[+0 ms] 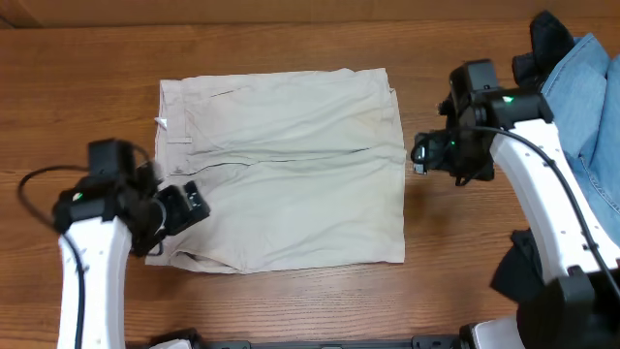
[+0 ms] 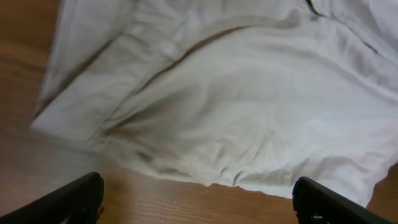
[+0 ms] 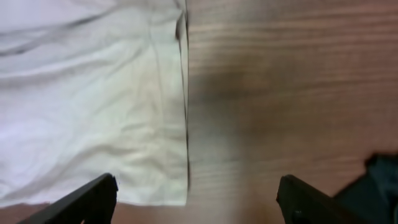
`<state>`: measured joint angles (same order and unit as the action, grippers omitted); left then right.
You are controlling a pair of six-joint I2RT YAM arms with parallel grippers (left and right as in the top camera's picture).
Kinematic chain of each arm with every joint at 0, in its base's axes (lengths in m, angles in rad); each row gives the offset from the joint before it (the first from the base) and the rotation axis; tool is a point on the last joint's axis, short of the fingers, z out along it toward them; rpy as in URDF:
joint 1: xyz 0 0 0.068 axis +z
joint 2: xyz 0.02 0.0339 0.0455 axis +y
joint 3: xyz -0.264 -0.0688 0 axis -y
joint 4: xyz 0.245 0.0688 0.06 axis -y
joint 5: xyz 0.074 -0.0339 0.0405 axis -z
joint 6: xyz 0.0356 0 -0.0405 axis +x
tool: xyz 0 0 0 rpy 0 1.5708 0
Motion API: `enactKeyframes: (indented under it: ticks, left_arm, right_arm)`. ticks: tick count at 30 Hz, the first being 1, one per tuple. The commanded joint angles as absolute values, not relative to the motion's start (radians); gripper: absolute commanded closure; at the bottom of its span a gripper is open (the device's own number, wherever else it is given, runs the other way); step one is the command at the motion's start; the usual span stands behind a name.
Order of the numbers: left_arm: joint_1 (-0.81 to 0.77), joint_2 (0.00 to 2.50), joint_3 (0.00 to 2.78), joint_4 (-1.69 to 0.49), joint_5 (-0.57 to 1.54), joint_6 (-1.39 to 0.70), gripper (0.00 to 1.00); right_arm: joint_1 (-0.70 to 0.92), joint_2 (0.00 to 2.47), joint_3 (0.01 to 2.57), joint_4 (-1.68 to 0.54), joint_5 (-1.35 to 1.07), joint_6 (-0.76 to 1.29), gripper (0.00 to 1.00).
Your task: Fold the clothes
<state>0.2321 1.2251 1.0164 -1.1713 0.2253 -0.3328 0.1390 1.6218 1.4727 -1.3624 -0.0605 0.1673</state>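
Beige trousers [image 1: 281, 165] folded into a rough rectangle, flat on the counter [image 1: 291, 305], centre of the overhead frame.
The left end effector [image 2: 199, 202] sits over their lower-left corner and the right end effector [image 3: 198, 200] is just off their right edge above bare wood. Both have fingers spread wide apart, gripping nothing. There's a blue denim garment [image 1: 591, 107] piled at the far upper right.

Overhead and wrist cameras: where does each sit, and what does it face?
Overhead: above the table, looking straight down at the trousers; left arm and right arm show.
Left wrist: on left arm, facing trousers' edge; own fingers show.
Right wrist: on right arm, facing trousers' edge and table; own fingers show.
All share the trousers.
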Motion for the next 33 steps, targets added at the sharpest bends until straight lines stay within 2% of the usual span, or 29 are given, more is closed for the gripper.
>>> enactKeyframes:
  ticks: [1,9,16,27,30,31,33]
  left_arm:
    - [0.289,1.128,0.997,-1.197,0.143,-0.457,0.0]
    - [0.408,1.008,0.791,-1.116,0.123,-0.547,0.0]
    - [0.439,1.038,0.594,-0.85,0.123,-0.576,0.0]
    - [0.439,1.141,0.522,-0.741,0.099,-0.584,0.01]
    - [0.439,1.176,0.522,-0.701,0.097,-0.583,0.14]
    - [0.439,1.188,0.522,-0.69,0.096,-0.58,0.21]
    - [0.439,1.212,0.522,-0.668,0.1,-0.573,0.43]
  right_arm:
    - [0.142,1.575,1.498,-1.377,-0.092,0.187,0.12]
    - [0.142,1.565,1.498,-1.393,-0.133,0.183,0.11]
    - [0.142,1.565,1.498,-1.394,-0.136,0.183,0.11]
    - [0.142,1.565,1.498,-1.398,-0.136,0.184,0.1]
    - [0.142,1.565,1.498,-1.401,-0.136,0.184,0.1]
    - [0.142,1.565,1.498,-1.402,-0.136,0.184,0.1]
    - [0.142,1.565,1.498,-1.407,-0.138,0.184,0.11]
